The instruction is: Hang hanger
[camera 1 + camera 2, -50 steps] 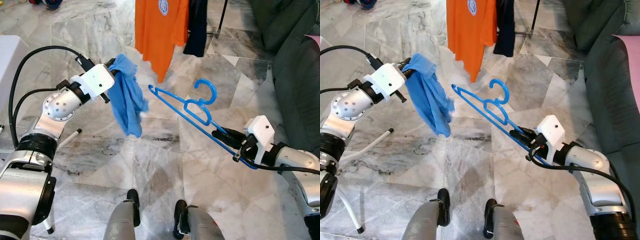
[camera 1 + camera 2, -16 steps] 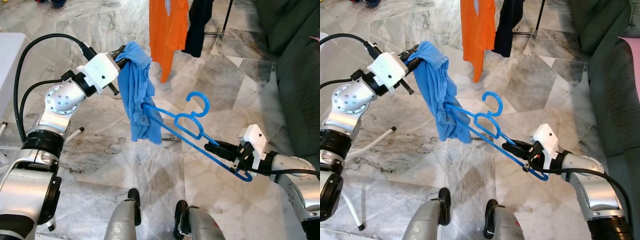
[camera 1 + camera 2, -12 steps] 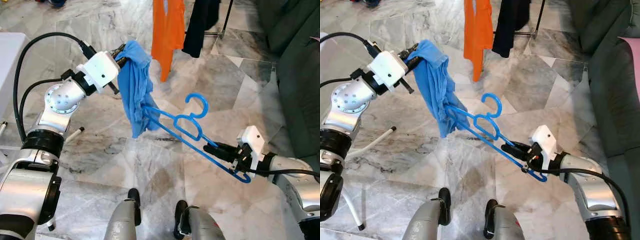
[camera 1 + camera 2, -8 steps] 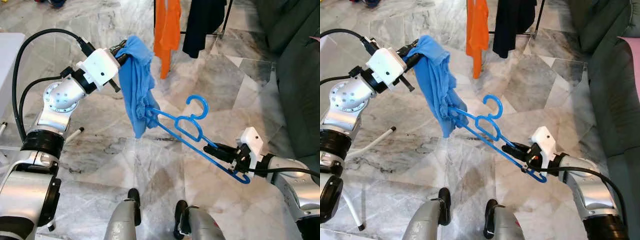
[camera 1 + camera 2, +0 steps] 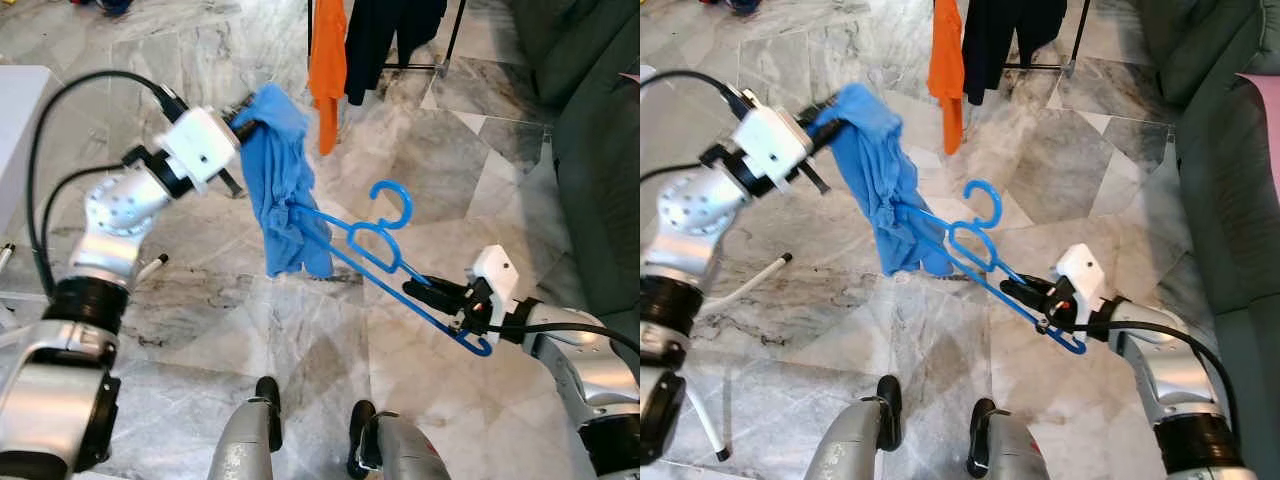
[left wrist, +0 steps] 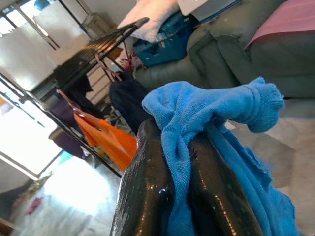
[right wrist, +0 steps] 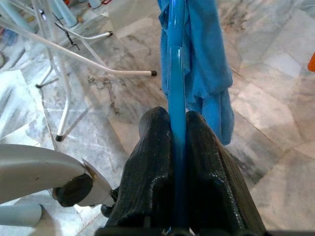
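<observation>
In the left eye view, my left claw (image 5: 240,115) is raised at the left and its fingers are closed on the top of a blue cloth (image 5: 283,185), which hangs down from them above the marble floor (image 5: 200,300). My right claw (image 5: 418,290) reaches in from the right and is clamped on the upper bar of a blue hanger (image 5: 375,240). The far tip of the hanger goes into the hanging cloth, and its hook points up. Behind, an orange shirt (image 5: 327,60) and a black garment (image 5: 385,35) hang on a rack. A dark green sofa (image 5: 590,150) stands at the right.

In the right eye view, the same scene appears, and a white tube (image 5: 740,285) lies low at the left on the floor.

In the left wrist view, my 2 black fingers (image 6: 147,196) press together with the blue cloth squeezed between them.

In the right wrist view, my 2 fingers (image 7: 155,172) grip the blue bar tightly, and the bar runs straight away into the cloth.
</observation>
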Tool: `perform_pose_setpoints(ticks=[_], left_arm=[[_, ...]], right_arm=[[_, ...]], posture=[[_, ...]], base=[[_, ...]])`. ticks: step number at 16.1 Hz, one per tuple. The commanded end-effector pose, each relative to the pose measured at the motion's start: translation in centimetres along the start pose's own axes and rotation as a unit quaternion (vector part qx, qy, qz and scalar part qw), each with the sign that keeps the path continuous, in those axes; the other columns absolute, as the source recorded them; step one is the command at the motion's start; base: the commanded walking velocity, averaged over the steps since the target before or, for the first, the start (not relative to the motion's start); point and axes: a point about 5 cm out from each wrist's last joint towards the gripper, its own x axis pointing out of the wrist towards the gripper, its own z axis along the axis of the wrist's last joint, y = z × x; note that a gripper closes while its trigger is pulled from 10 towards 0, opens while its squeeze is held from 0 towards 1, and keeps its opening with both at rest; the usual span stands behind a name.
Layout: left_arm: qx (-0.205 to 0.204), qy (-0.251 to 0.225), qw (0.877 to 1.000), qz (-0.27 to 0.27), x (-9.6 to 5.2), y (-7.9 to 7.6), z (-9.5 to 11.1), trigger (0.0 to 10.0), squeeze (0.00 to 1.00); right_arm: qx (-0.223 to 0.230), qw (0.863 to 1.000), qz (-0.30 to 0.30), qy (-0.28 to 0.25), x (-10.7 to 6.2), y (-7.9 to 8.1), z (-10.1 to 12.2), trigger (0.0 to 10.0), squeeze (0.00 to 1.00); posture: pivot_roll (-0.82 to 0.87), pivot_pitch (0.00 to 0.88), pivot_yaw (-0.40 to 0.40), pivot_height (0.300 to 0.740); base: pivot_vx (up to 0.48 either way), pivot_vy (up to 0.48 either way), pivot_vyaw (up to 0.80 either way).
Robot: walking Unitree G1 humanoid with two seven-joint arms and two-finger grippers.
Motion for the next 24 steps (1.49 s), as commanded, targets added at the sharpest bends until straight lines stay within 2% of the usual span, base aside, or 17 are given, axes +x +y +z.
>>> perform_pose_setpoints(ticks=[1, 3, 7, 12, 15, 19, 22, 24], left_arm=[[0.002, -0.004, 1.000, -0.012, -0.2, -0.3, 0.2, 10.0, 0.00], [0.001, 0.017, 1.000, -0.022, -0.4, -1.0, -0.4, 10.0, 0.00], [0.012, 0.048, 0.999, -0.017, -0.8, -1.1, -1.3, 10.0, 0.00], [0.033, 0.078, 0.996, 0.000, -1.0, -0.4, -1.8, 10.0, 0.00], [0.031, 0.081, 0.996, 0.001, -1.1, -0.2, -1.8, 10.0, 0.00], [0.018, 0.078, 0.997, -0.014, -1.0, -0.7, -1.7, 10.0, 0.00], [-0.014, 0.061, 0.997, -0.033, -0.8, -1.7, -1.0, 10.0, 0.00], [-0.021, 0.047, 0.998, -0.044, -0.6, -2.6, -0.7, 10.0, 0.00]], right_arm=[[0.002, 1.000, 0.015, -0.005, 0.2, 0.4, -0.1, 10.0, 0.00], [-0.003, 0.999, 0.018, -0.030, 0.4, 0.2, 1.1, 10.0, 0.00], [-0.019, 0.999, 0.022, -0.041, 0.3, 0.1, 2.2, 10.0, 0.00], [-0.010, 0.998, 0.032, 0.056, -0.6, 0.4, -1.0, 10.0, 0.00], [-0.017, 0.997, 0.011, 0.072, -0.8, 0.0, -1.5, 10.0, 0.00], [-0.026, 0.998, -0.024, 0.048, -0.3, -0.8, -0.9, 10.0, 0.00], [-0.025, 0.999, -0.018, 0.039, 0.4, -0.8, -0.8, 10.0, 0.00], [-0.019, 0.999, -0.007, 0.033, 0.9, -0.6, -0.7, 10.0, 0.00]], posture=[[0.08, 0.350, 0.030, 0.740], [0.09, 0.347, 0.027, 0.740], [0.08, 0.344, 0.024, 0.740], [0.08, 0.346, 0.021, 0.740], [0.08, 0.350, 0.022, 0.740], [0.07, 0.351, 0.022, 0.740], [0.08, 0.354, 0.018, 0.740], [0.08, 0.355, 0.015, 0.740]], base=[[0.000, 0.000, 0.00], [0.000, 0.000, 0.00], [0.000, 0.000, 0.00], [0.000, 0.000, 0.00], [0.000, 0.000, 0.00], [0.000, 0.000, 0.00], [0.000, 0.000, 0.00], [0.000, 0.000, 0.00]])
